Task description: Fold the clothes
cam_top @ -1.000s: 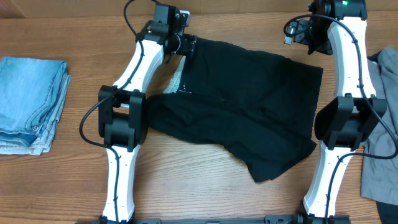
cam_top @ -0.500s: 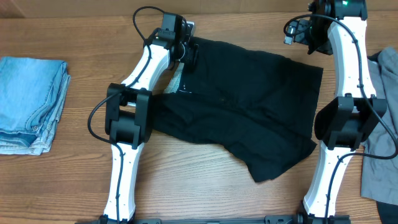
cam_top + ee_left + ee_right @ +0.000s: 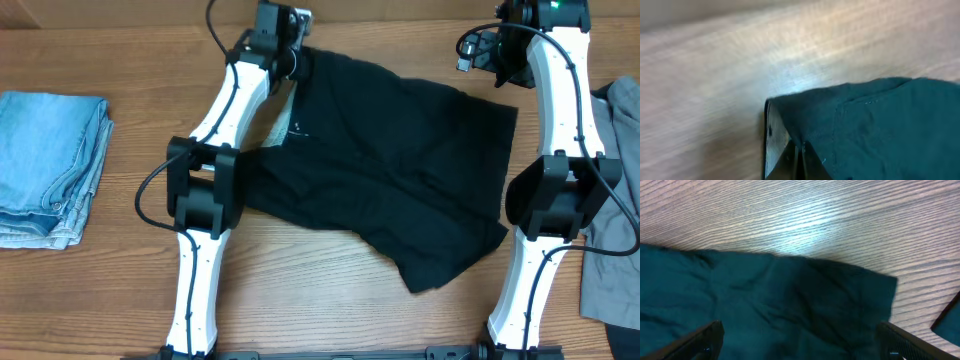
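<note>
A black garment (image 3: 400, 170) lies spread and rumpled across the middle of the table. My left gripper (image 3: 297, 62) is at its back left corner and is shut on that corner. In the left wrist view the pinched cloth (image 3: 875, 130) drapes over the closed gripper (image 3: 801, 160), lifted off the wood. My right gripper (image 3: 505, 68) hovers over the back right corner, open. In the right wrist view its fingers (image 3: 705, 340) stand wide apart over the garment (image 3: 790, 300), and nothing is between them.
A folded stack of blue jeans (image 3: 50, 165) sits at the left edge. A grey garment (image 3: 615, 230) lies at the right edge, behind the right arm. A pale lining patch (image 3: 285, 125) shows on the black garment's left side.
The left gripper closed on the garment's back left corner and drew it a little toward the back edge. The right arm has not moved.
</note>
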You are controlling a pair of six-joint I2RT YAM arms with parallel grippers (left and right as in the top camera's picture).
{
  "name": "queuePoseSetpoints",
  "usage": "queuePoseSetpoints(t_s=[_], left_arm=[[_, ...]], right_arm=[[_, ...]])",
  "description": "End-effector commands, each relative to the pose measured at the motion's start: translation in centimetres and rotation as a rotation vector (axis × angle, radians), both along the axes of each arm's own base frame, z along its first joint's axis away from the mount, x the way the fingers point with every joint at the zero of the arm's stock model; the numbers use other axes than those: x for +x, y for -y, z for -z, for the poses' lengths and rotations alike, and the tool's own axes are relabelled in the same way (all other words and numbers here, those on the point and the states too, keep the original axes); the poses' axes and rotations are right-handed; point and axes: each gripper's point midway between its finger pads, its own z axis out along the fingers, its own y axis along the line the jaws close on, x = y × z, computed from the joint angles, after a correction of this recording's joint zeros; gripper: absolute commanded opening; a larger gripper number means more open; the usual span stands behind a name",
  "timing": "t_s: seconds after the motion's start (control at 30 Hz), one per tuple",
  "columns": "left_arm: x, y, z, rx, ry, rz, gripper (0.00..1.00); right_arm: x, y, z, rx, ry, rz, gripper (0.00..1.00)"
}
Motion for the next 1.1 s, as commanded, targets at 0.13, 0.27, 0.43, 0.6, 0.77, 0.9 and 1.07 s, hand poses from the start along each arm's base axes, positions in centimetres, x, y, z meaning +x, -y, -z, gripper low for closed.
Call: queuePoseSetpoints(t_s=[0.13, 0.27, 0.43, 0.6, 0.77, 0.9, 1.07], left_arm=[[3.7, -10.3, -2.0, 0.063, 0.073, -0.199, 0.04], [4.3, -15.5, -2.0, 0.068, 0.068, -0.337, 0.08], [3.9, -15.1, -6.8, -0.020, 0.097, -0.284, 1.00], [-4.1, -15.1, -17.1, -0.087, -0.029, -0.370, 1.00], [-11.1, -15.8, -22.2, -0.080, -0.107, -0.385, 1.00], [-15.6, -16.9, -20.6, -0.041, -0.280, -0.379, 1.00], [-18.8, -20.2, -19.0, 0.011, -0.411, -0.407, 1.00]], right_arm=[[0.4, 0.0, -0.9, -0.003, 0.029, -0.003, 1.00], [0.4, 0.0, -0.9, -0.003, 0.029, -0.003, 1.00], [0.4, 0.0, -0.9, -0.003, 0.029, -0.003, 1.00], [0.4, 0.0, -0.9, -0.003, 0.029, -0.003, 1.00], [0.6, 0.0, -1.0, -0.003, 0.036, -0.003, 1.00], [-0.9, -1.2, -0.6, 0.060, -0.022, -0.026, 1.00], [-5.9, -1.4, -2.3, 0.090, -0.183, 0.047, 0.56]])
